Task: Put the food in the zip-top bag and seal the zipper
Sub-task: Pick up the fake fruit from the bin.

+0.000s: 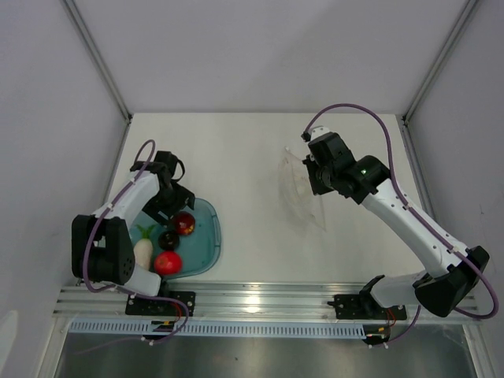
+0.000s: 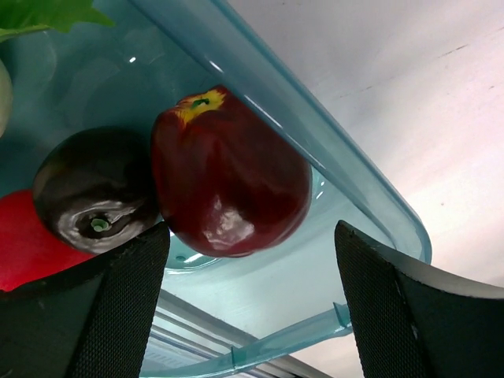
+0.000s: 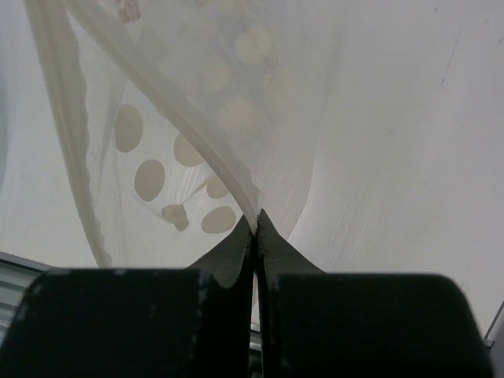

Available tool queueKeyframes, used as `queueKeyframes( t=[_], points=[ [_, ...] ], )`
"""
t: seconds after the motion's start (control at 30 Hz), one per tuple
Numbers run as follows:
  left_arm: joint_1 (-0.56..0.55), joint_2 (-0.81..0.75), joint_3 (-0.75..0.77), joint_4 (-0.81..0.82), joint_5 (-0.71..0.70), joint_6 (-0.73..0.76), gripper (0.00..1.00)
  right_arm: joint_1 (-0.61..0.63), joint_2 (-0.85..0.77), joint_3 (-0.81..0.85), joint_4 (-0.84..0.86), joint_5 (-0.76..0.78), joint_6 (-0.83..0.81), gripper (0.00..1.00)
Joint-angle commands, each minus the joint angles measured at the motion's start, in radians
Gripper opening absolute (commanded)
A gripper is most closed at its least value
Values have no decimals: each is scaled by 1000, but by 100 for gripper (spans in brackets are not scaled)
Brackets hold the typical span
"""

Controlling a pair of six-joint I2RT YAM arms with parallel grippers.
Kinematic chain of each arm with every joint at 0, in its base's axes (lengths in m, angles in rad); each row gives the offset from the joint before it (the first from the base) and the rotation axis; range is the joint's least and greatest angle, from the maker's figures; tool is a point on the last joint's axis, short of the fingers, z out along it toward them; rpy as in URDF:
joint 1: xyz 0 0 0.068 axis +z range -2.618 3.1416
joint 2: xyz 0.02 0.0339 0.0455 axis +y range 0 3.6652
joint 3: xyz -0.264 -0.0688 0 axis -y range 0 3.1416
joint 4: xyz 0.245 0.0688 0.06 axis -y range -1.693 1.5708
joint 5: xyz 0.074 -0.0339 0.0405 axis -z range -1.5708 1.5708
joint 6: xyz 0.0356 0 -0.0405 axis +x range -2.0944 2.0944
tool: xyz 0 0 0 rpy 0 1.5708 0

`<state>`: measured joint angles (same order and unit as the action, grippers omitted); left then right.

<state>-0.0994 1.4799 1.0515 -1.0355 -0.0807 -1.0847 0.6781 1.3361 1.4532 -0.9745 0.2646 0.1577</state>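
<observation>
Left pincer (image 2: pixel 248 260): jaws wide, holding nothing, one finger either side of the red apple (image 2: pixel 228 173) in the teal tray (image 2: pixel 358 185); a dark plum (image 2: pixel 90 189) touches the apple's flank. Right pincer (image 3: pixel 254 224): pinched tight on the bag (image 3: pixel 197 118) edge, over the right of the surface (image 1: pixel 236 157), well apart from the tray. Centre the apple between your pads, exclude the plum and close gently, since glossy round fruit is likely to slip

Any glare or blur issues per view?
Top external: sharp, with bright glare on the aluminium rail. Left wrist: glossy dark red toy apple in focus, with small highlights. Right wrist: clear crinkly zip-top bag washed out, low contrast against white table.
</observation>
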Motion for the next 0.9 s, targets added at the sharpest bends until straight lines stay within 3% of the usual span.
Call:
queueKeyframes(
  t=[0.0,0.23,0.43,0.63,0.87],
  points=[
    [6,10,13,15,-28,-26,87,-9,-32,-2,8,4,13,0],
    [15,49,-5,37,-25,-14,89,-12,-26,3,8,-4,20,0],
    [24,100,-13,72,-13,26,83,-14,-12,7,7,-11,31,0],
    [35,108,-15,112,9,94,44,-14,8,19,7,-24,48,0],
    [35,5,-34,127,59,166,7,-14,47,42,-3,-34,80,0]
  ],
)
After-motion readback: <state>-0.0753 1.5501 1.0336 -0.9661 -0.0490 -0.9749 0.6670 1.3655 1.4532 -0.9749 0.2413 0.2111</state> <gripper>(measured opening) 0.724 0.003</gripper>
